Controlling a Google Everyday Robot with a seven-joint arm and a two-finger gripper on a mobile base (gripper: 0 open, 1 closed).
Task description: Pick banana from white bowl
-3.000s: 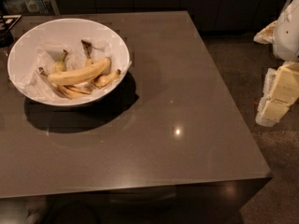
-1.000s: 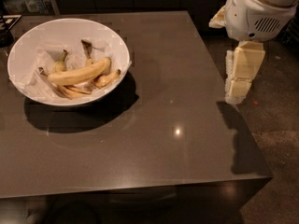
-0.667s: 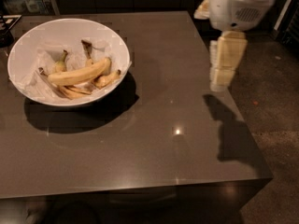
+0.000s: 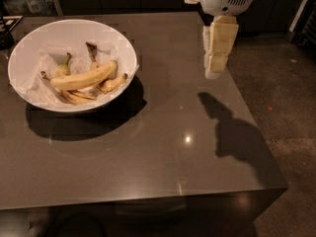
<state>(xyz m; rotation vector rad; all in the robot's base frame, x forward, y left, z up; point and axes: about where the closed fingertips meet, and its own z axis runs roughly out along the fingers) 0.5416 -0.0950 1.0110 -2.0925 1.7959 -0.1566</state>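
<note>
Plump pale-yellow banana (image 4: pixel 85 76) lies in wide round white bowl (image 4: pixel 129 53), on thinner bananas (image 4: pixel 112 84), left on dark grey table (image 4: pixel 163 147). Cream robot gripper (image 4: pixel 215 73) hangs above table's right side, well apart; grip is open.

Open table (image 4: pixel 173 112) separates hovering claw (image 4: pixel 215 73) from white bowl (image 4: pixel 127 51).

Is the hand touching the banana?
Apart. Camera view shows the hand over the table, far right of the banana in the white bowl.

Gripper (image 4: pixel 214 72) above table's (image 4: pixel 163 162) right side, banana (image 4: pixel 84 77) in white bowl (image 4: pixel 127 51)
</note>
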